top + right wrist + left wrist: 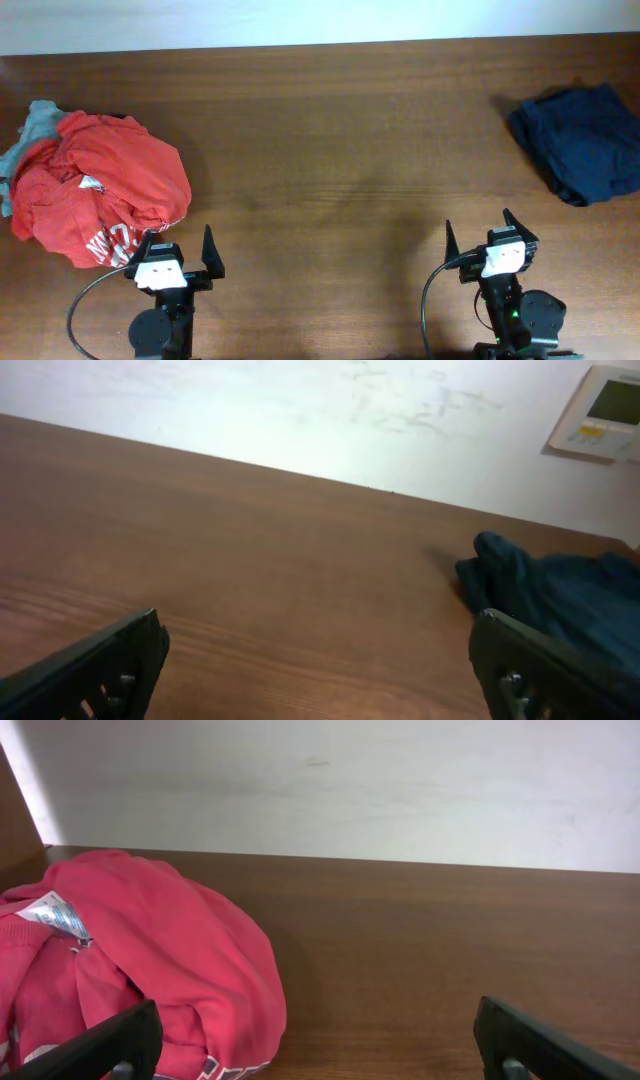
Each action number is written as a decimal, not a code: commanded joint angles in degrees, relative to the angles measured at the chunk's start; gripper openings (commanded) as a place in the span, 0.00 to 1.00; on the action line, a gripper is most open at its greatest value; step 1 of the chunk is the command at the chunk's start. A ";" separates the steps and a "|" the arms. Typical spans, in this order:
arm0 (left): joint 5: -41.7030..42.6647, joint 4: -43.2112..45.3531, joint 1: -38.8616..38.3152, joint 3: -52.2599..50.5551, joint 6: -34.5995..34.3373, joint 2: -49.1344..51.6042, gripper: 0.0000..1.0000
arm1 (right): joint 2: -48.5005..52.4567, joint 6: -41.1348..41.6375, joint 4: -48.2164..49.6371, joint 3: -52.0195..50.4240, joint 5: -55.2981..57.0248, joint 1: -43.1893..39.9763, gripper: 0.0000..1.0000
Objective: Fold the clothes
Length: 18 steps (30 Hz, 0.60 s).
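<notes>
Wooden table [330, 150]: orange-red heap [100, 190], navy garment [585, 140]

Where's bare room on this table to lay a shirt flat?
The broad middle of the table, between the orange-red shirt heap at left and the navy garment at right, is bare wood. Crowded only at left, where the left gripper sits close by the heap.

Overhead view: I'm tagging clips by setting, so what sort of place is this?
Probably an indoor robot test bench: a wooden table against a plain white wall, a crumpled orange-red T-shirt and a navy garment lying on it, and a small wall-mounted display panel in the right wrist view.
</notes>
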 commanded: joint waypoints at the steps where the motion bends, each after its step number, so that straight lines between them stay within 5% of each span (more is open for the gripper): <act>1: 6.21 0.22 0.33 -0.22 0.87 -0.44 0.99 | -0.39 0.28 1.25 -0.50 -0.50 0.42 0.99; 10: 8.59 4.98 0.39 2.75 0.46 0.31 0.99 | -0.13 14.10 9.51 1.92 -16.96 0.42 0.99; 18: 5.14 -13.81 0.39 32.83 0.92 27.36 0.99 | 23.02 15.91 1.16 25.75 -28.06 0.42 0.99</act>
